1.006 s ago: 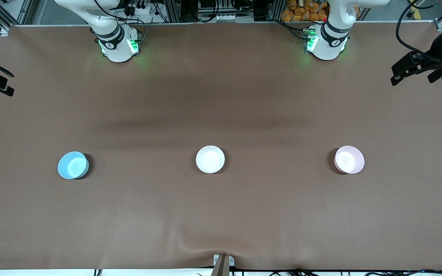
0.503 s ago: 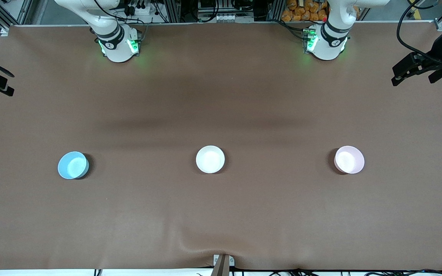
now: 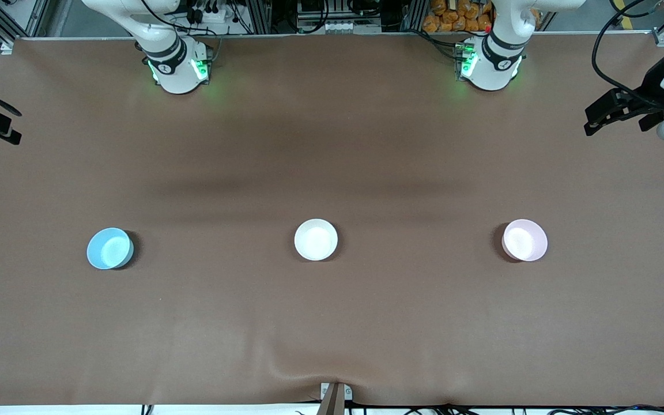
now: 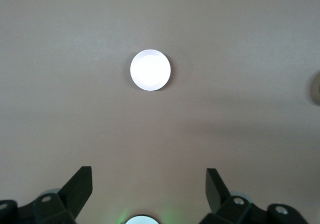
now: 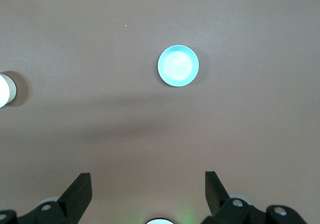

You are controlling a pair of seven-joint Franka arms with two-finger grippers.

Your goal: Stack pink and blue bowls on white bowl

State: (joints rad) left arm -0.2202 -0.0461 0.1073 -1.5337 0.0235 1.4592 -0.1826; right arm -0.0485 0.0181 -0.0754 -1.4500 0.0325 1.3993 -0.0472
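Three bowls stand in a row across the table. The blue bowl (image 3: 110, 248) (image 5: 178, 65) is toward the right arm's end, the white bowl (image 3: 316, 240) is in the middle, and the pink bowl (image 3: 524, 240) is toward the left arm's end. In the left wrist view the pink bowl (image 4: 150, 69) looks washed out, almost white. My left gripper (image 3: 614, 118) (image 4: 149, 176) hangs open and holds nothing, high over the table's edge at the left arm's end. My right gripper (image 3: 12, 124) (image 5: 148, 179) is open with nothing in it, high over the edge at the right arm's end.
A brown cloth covers the table (image 3: 332, 323), with a small wrinkle at its front edge by a clamp (image 3: 335, 395). The two arm bases (image 3: 179, 69) (image 3: 490, 66) stand along the edge farthest from the front camera. The white bowl's rim (image 5: 2, 89) shows in the right wrist view.
My left gripper has shifted slightly over the table's end. The bowls and the right arm have not moved.
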